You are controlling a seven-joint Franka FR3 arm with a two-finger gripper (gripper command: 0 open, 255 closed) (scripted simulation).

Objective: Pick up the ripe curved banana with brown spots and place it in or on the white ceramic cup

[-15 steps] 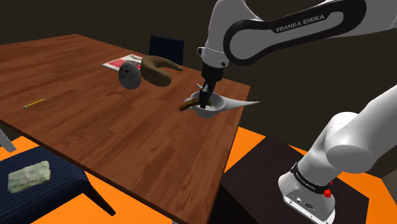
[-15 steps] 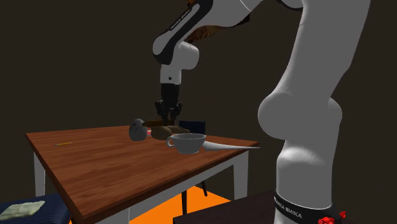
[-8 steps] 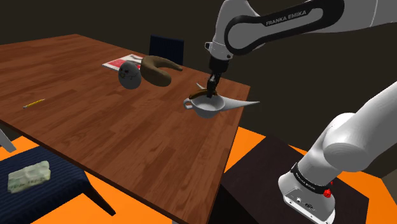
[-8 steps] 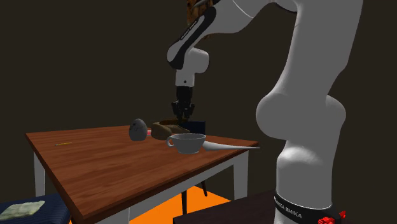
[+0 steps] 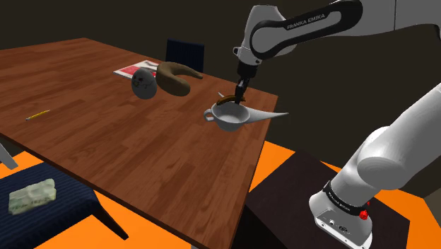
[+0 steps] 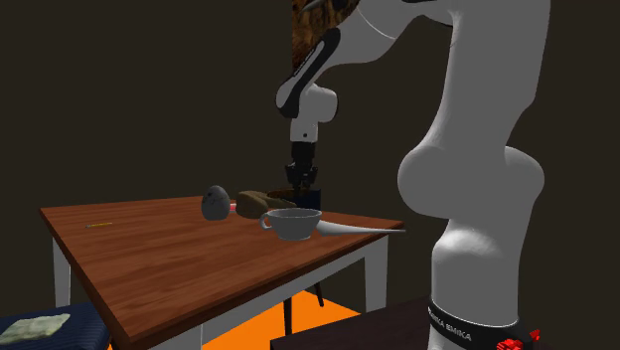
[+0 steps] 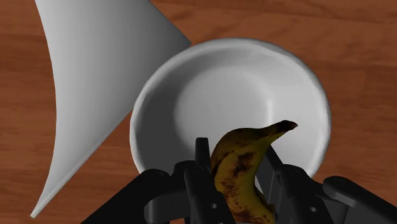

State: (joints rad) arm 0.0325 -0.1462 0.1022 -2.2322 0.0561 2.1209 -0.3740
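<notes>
Banana [image 7: 245, 175] clasped by fingers of gripper [image 7: 236, 167] | carried sideways since a second ago | now hung over cup [image 7: 216, 95], shoulder view's centre | release judged next

White arm [image 5: 385, 152], dark joints [image 5: 275, 32], FRANKA EMIKA lettering [image 5: 306, 20], black claw [image 7: 236, 156]

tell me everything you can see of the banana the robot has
The banana is yellow with heavy brown spotting, curved, and ends in a dark pointed tip. The gripper clasps it between its black fingers, with the tip sticking out past them. It hangs over the open white cup and appears to touch nothing but the fingers.
</notes>
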